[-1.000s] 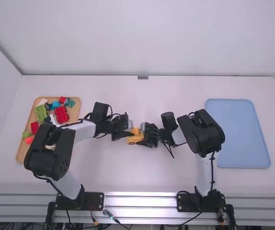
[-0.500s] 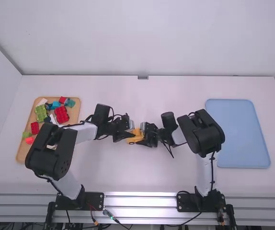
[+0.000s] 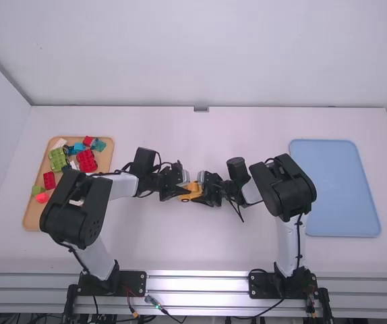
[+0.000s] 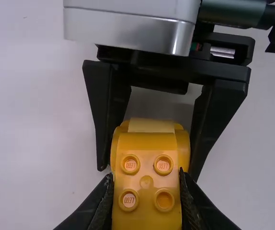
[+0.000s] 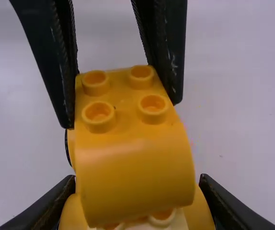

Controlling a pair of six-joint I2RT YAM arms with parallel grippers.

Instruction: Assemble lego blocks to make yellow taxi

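Near the table's middle, the yellow taxi build (image 3: 191,194) is between my left gripper (image 3: 181,193) and my right gripper (image 3: 203,194). In the left wrist view, the left gripper (image 4: 146,176) is shut on the studded yellow block (image 4: 147,165). The right wrist view has the right gripper (image 5: 138,181) shut on the wider yellow car base (image 5: 198,211), which shows pale studs. The curved, studded yellow block (image 5: 132,167) lies over that base and hides most of it. Whether the two are fully pressed together, I cannot tell.
At the left, a wooden tray (image 3: 30,214) holds several green, red, blue and white blocks, partly under the left arm. A blue tray (image 3: 335,189) lies at the right, beyond the right arm's elbow.
The left arm has shifted slightly, its gripper a little lower. The right arm has stayed still.
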